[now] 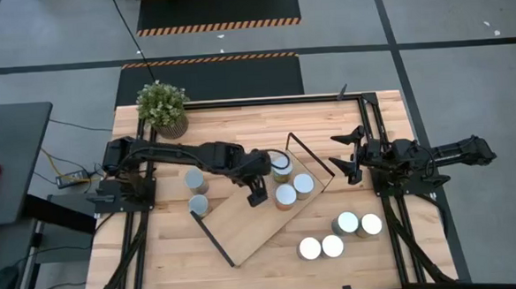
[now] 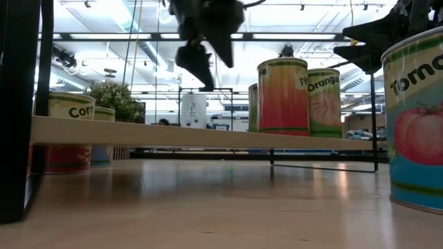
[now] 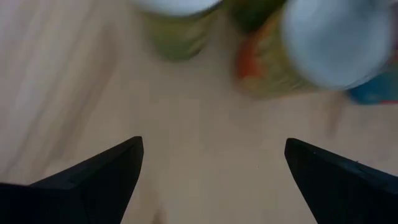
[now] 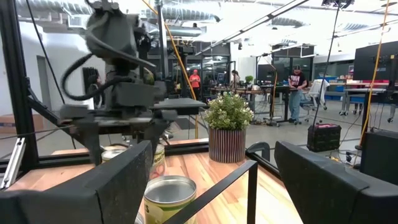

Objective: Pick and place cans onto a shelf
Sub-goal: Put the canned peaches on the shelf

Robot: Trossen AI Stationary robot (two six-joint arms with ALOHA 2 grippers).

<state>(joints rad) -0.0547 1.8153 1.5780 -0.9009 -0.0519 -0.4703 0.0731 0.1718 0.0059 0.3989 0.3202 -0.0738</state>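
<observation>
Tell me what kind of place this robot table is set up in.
Probably a large open robotics lab or workshop: hazard-striped floor mats lie beyond the wooden table, exposed ceiling ducts run overhead, and people stand at workbenches in the background.

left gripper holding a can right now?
No. The left gripper is open over the bare shelf, with nothing between its fingers.

The high view looks straight down on the whole desk (image 1: 157,247), the low view sits at desk level facing the room, the left wrist view looks down from close, the right wrist view looks forward, and all share the shelf (image 1: 253,220).
</observation>
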